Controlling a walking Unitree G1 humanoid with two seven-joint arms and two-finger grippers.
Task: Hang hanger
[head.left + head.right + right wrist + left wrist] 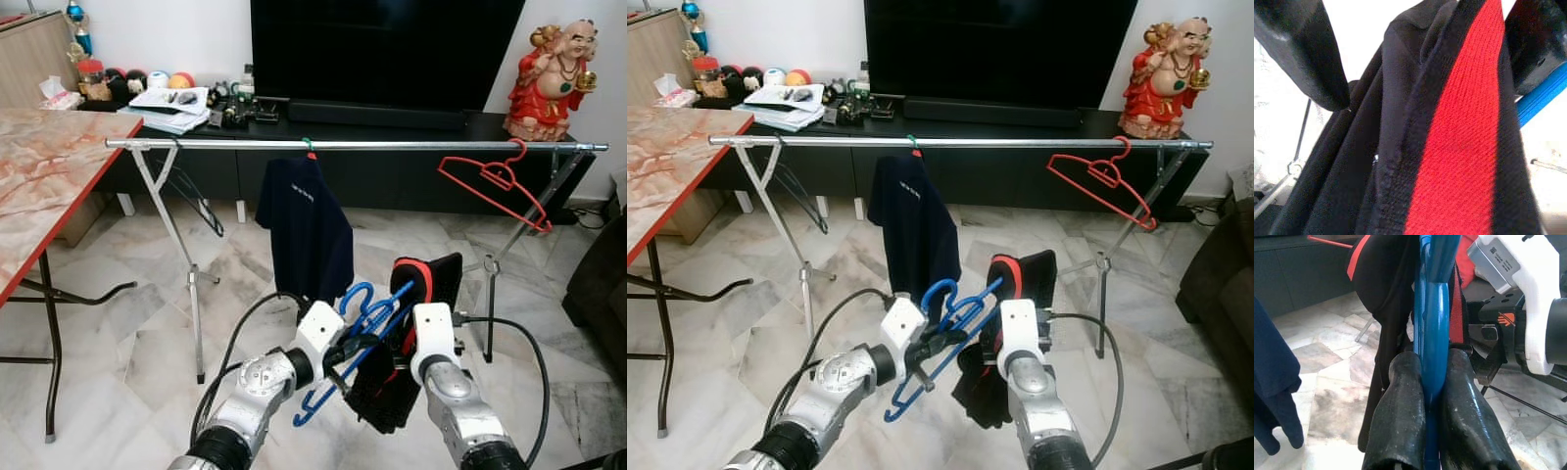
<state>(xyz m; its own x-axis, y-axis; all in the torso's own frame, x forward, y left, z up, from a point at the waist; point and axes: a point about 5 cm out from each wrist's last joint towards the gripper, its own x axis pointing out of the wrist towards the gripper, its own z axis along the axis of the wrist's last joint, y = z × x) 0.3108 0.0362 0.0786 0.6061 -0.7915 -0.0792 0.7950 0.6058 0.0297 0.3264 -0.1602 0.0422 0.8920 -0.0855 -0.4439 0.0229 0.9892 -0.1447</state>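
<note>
Meanwhile, left gripper (1432,382) clamped blue hanger (364,323) at lower centre of frame, below steel rail (353,145). Right gripper (1415,54) spread around black-and-red garment (407,333) — fingers apart, not pinching. Step in hand, seemingly: dressing hanger. Next call — thread garment on, then lift hook to rail between navy shirt (306,230) and red hanger (495,181).

Glossy blue plastic on the hanger (1431,323), pinched between the smooth, faintly shiny black rubbery fingers (1400,421) of the left end effector (1431,377). Coarse matt knit, black with a red band, on the garment (1449,147). Bright polished metal on the rail (353,145). Soft matt navy cloth on the shirt (306,230). Glossy veined marble on the floor (127,343) and table (39,166).
</note>
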